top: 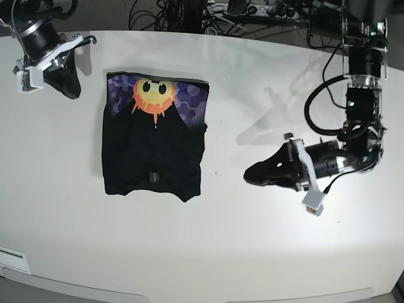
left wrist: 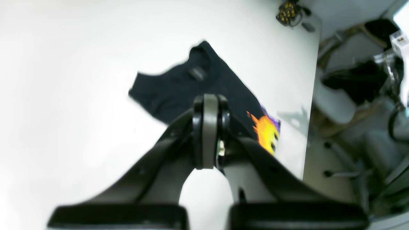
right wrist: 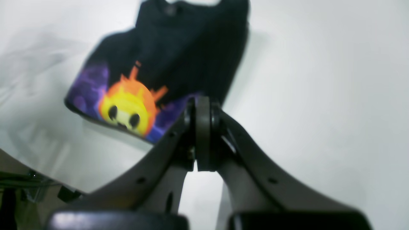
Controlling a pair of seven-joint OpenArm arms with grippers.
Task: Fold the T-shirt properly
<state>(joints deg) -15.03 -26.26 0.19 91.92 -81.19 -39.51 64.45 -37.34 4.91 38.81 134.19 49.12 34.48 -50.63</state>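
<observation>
One T-shirt lies folded into a rough rectangle on the white table, and two arms flank it without touching it. Only the base view shows the whole layout: the shirt's far edge carries the sun-face print on purple, the plain black part lies nearer, and a small tag shows close to the near edge. The left wrist view adds what the base view does not, namely a floor and chair legs past the table's edge beyond the shirt, and a yellow-dotted black item at the far corner, too blurred to identify. The right wrist view shows the sun face close up, with two dark eyes, though motion blur softens the cloth's outline. The left gripper hangs high over the table well to one side of the shirt, its arm bent and its tip aimed toward the shirt; its jaws are pressed together on nothing. The right gripper sits just off the shirt's printed corner, pointing down at the table, its jaws likewise closed and empty.
</observation>
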